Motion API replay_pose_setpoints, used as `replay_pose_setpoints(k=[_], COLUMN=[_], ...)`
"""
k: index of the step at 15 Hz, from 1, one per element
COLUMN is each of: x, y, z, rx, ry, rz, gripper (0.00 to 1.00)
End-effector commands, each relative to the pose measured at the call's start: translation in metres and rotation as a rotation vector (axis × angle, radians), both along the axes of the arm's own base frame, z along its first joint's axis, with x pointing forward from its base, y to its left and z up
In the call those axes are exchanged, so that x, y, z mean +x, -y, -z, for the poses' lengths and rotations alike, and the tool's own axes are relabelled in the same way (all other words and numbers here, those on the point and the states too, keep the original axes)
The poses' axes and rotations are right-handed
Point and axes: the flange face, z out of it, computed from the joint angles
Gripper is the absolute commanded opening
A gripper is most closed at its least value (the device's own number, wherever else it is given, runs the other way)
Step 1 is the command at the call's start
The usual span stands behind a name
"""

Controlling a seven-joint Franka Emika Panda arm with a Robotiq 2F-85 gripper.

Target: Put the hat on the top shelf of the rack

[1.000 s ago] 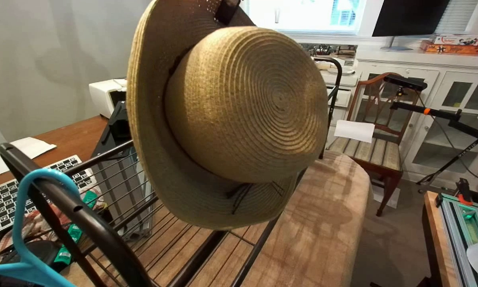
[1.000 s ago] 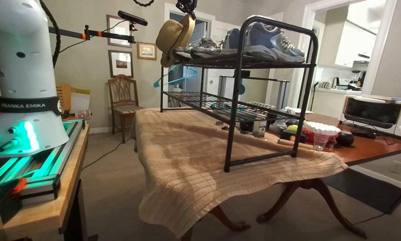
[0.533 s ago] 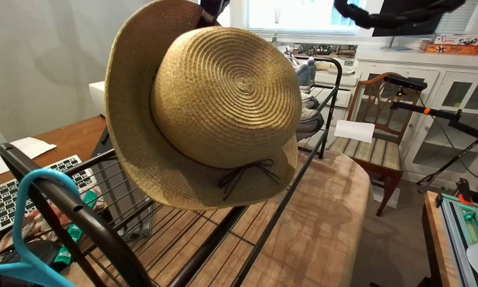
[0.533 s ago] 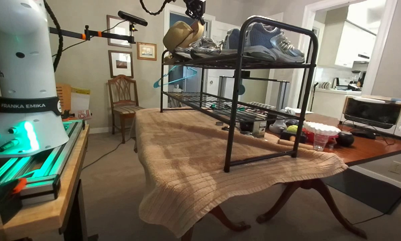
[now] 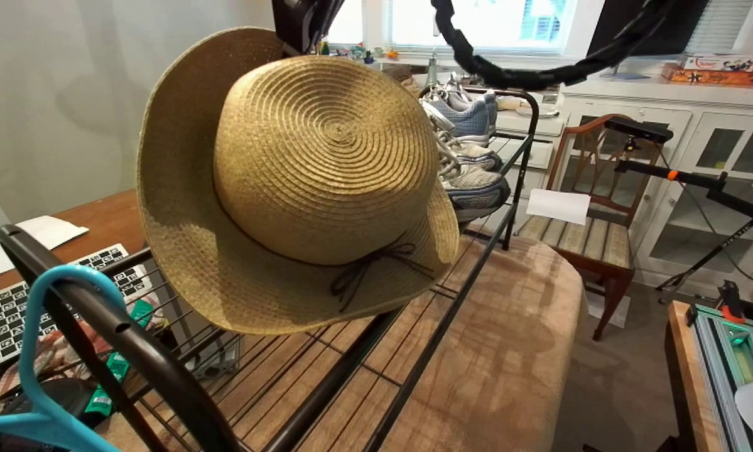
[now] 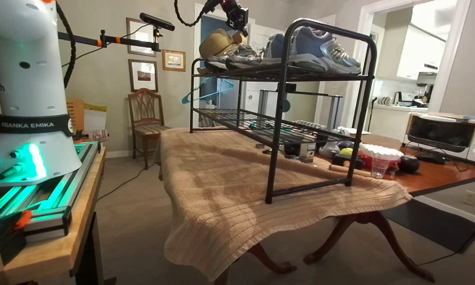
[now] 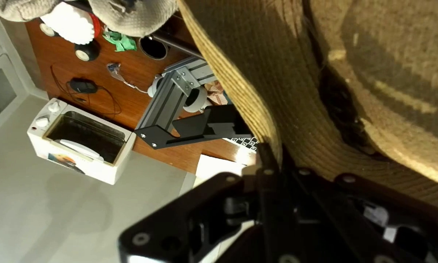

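Observation:
The tan straw hat [image 5: 326,163] hangs tilted over the near end of the rack's top shelf [image 5: 424,351], crown facing that camera, dark bow low on its brim. In an exterior view the hat [image 6: 215,44] is behind the sneakers at the far end of the top shelf [image 6: 324,77], its lower brim near shelf level. I cannot tell whether it touches the rods. My gripper [image 7: 277,155] is shut on the upper brim of the hat [image 7: 295,73]. The gripper also shows at the top of both exterior views [image 5: 294,44] [image 6: 243,32].
Sneakers [image 6: 320,49] stand along the top shelf beside the hat; they also show in an exterior view [image 5: 473,188]. A blue hanger [image 5: 49,402] hangs on the rack's end tube [image 5: 137,333]. The lower wire tier [image 6: 261,122] is below. A toaster oven [image 7: 83,142] stands on the wooden table.
The gripper and hat have moved lower and further over the top shelf, away from its long front rail. The hat has tipped, and more of the sneakers shows past it.

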Motion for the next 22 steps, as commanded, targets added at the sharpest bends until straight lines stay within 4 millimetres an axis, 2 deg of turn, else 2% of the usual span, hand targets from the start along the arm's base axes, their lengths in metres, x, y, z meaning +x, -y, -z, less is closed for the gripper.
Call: replay_pose_setpoints(k=[1, 2, 3, 4, 6, 9, 12, 15, 18, 22], x=[0.018, 0.022, 0.025, 0.029, 0.034, 0.037, 0.029, 0.012, -0.010, -0.039], y=[-0.011, -0.012, -0.013, -0.014, -0.016, -0.019, -0.020, -0.018, -0.010, 0.014], z=[0.007, 0.009, 0.010, 0.010, 0.009, 0.004, -0.006, -0.017, -0.028, -0.033], rx=[-0.007, -0.009, -0.011, -0.010, 0.000, 0.009, 0.031, 0.061, 0.121, 0.127], ry=[0.000, 0.005, 0.011, 0.026, 0.044, 0.087, 0.090, 0.051, -0.002, -0.082], rz=[0.046, 0.056, 0.066, 0.082, 0.105, 0.120, 0.126, 0.099, 0.098, 0.140], gripper=[0.01, 0.01, 0.09, 0.31, 0.35, 0.56, 0.78, 0.99, 1.00, 1.00])
